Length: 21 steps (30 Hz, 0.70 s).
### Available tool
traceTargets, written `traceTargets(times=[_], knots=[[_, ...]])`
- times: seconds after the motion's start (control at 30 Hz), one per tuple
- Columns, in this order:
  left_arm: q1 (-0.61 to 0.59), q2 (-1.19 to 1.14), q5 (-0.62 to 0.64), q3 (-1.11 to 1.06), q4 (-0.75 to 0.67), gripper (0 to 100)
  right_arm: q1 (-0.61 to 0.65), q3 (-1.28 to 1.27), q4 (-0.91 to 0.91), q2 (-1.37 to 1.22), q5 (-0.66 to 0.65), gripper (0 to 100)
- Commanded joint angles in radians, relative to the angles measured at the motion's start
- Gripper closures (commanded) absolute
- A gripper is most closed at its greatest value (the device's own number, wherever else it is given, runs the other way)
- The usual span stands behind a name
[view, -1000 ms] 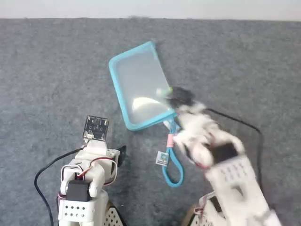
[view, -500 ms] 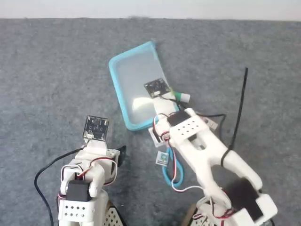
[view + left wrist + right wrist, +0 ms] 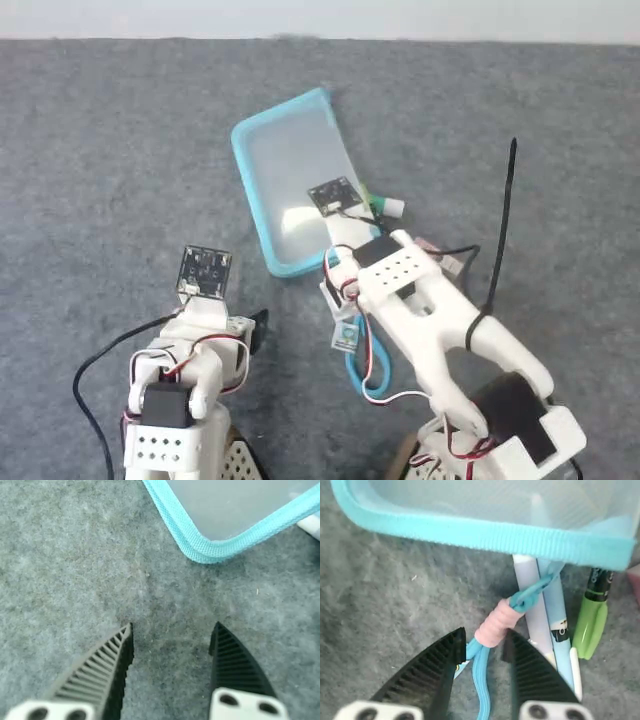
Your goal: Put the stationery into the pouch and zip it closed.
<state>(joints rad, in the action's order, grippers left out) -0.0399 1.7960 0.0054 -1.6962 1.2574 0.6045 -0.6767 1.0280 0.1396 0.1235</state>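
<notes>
"On the grey tabletop (image 3: 120,150), where did the pouch lie?" asked the first.

"Flat, out in front of both arms: a translucent pouch (image 3: 295,185) with teal binding. One corner lay a little ahead of the left arm's fingers (image 3: 107,665), not touching them. Those stood wide apart over bare grey cloth, holding nothing."

"And the stationery?"

"At the pouch's near edge. A white pen (image 3: 532,610), a light blue pen (image 3: 559,630) and a green marker (image 3: 592,622) lay side by side, their far ends at or under the teal binding."

"Any writing?"

"Pale lettering on the marker's dark band, a small black-and-white figure on the blue pen, and a round mark on the white tag (image 3: 345,337) beside the blue strap (image 3: 368,368). I could read none of it."

"The other arm?"

"The right arm's fingers (image 3: 437,667) were narrowly parted, one on either side of the pink sleeve (image 3: 494,627) on that strap. Whether they touched it, I could not tell."
</notes>
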Motion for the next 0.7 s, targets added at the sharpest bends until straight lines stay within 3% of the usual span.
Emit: traceTargets(times=[0.0, 0.5, 0.67], knots=[[-0.008, 0.023, 0.011, 0.012, 0.005, 76, -0.004, 0.040, -0.012, 0.056, -0.025, 78.2], [-0.008, 0.023, 0.011, 0.012, 0.005, 76, -0.016, 0.044, -0.134, -0.110, -0.020, 77.8], [-0.008, 0.023, 0.011, 0.012, 0.005, 76, -0.016, 0.043, -0.125, -0.117, -0.023, 89.3]])
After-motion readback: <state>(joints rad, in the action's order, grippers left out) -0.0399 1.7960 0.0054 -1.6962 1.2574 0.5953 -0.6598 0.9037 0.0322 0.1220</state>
